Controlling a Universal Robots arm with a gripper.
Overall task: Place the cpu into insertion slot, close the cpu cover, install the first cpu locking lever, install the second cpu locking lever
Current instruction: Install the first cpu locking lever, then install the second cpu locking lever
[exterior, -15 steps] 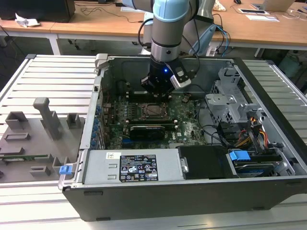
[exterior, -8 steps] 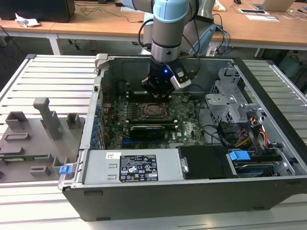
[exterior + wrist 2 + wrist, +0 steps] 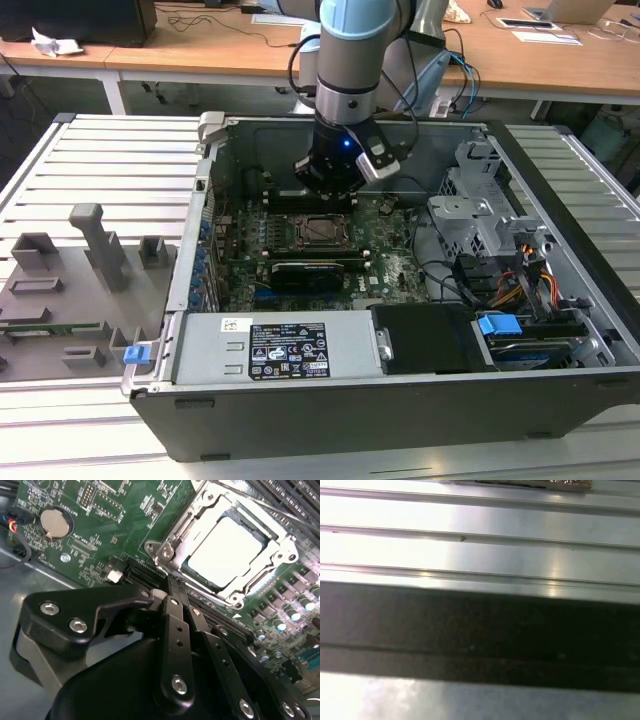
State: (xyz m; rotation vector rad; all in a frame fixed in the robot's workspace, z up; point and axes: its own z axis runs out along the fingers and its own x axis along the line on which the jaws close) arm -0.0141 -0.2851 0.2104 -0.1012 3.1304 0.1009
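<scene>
The cpu [image 3: 225, 547], with its pale metal top, lies flat in the insertion slot [image 3: 322, 230] on the green motherboard. The cpu cover [image 3: 172, 545], a silvery frame, lies down around it, and the chip shows through its cut-out. A thin lever rod [image 3: 270, 522] runs along one side of the frame. My gripper [image 3: 172, 591] hangs just above the board at the slot's edge, beside one corner of the cover. Its black fingers [image 3: 175, 625] are pressed together with nothing between them. In the exterior view the gripper [image 3: 324, 196] stands right behind the slot.
The open case holds a black expansion card [image 3: 305, 270], a labelled power supply [image 3: 285, 350], a metal drive cage [image 3: 480, 215] and cables at the exterior view's right. Grey fixtures [image 3: 100, 245] stand on the ribbed table at its left. A coin battery [image 3: 53, 522] sits on the board.
</scene>
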